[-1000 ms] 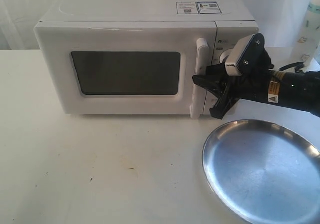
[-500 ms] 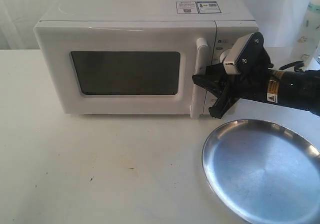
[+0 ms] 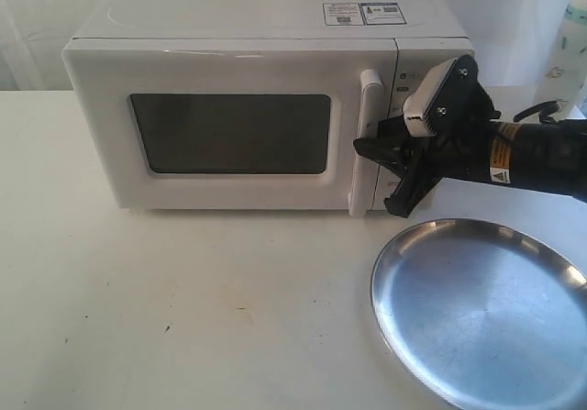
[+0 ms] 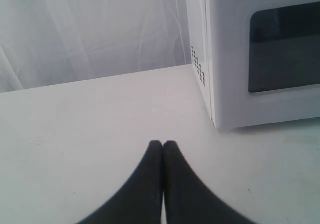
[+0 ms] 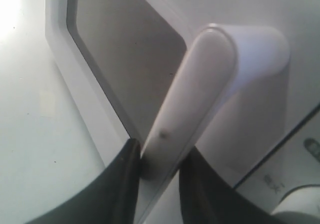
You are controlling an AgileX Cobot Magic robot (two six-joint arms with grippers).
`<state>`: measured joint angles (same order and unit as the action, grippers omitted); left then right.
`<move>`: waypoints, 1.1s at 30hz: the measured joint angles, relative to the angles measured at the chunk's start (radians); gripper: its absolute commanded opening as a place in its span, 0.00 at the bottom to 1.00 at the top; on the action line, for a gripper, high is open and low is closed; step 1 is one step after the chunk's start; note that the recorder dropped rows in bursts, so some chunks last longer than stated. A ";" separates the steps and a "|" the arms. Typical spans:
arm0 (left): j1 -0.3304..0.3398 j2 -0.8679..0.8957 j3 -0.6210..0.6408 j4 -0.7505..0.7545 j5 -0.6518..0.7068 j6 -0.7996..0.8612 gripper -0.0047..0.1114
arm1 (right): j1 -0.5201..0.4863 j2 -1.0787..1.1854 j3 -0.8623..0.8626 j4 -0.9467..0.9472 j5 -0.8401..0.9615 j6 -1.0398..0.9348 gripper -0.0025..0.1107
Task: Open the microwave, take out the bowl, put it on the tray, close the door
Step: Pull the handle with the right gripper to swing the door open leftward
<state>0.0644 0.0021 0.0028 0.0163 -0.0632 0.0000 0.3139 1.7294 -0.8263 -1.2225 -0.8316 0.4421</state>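
The white microwave stands at the back of the table, and its door is closed. My right gripper sits at the lower part of the vertical bar handle. In the right wrist view the handle runs between the two dark fingers of that gripper, which press on it. The silver tray lies at the front right, with nothing on it. The bowl is hidden. Left of the microwave, my left gripper is shut and holds nothing, low over the bare table.
A pale container stands at the right edge behind my right arm. A black cable loops by the arm. The white table stretches in front of the microwave. A white curtain hangs behind.
My right wrist has tilted and risen slightly while the fingers stay on the handle. The door has not moved.
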 measured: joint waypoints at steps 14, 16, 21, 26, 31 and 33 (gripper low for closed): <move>0.000 0.000 0.000 0.000 0.000 0.000 0.04 | 0.023 -0.076 0.034 -0.305 -0.172 0.018 0.02; 0.000 0.000 0.000 0.000 0.000 0.000 0.04 | 0.035 -0.078 0.045 -0.318 -0.195 0.047 0.02; 0.000 0.000 0.000 0.000 0.000 0.000 0.04 | 0.039 -0.078 0.045 -0.301 -0.170 0.063 0.02; 0.000 0.000 0.000 0.000 0.000 0.000 0.04 | 0.042 -0.080 0.045 -0.298 -0.166 0.067 0.12; 0.000 0.000 0.000 0.000 0.000 0.000 0.04 | 0.048 -0.080 0.045 -0.242 -0.112 0.073 0.31; 0.000 0.000 0.000 0.000 0.000 0.000 0.04 | 0.066 -0.077 0.038 -0.177 -0.060 0.077 0.35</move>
<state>0.0644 0.0021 0.0028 0.0163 -0.0632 0.0000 0.3795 1.6522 -0.7886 -1.3992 -0.8918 0.5191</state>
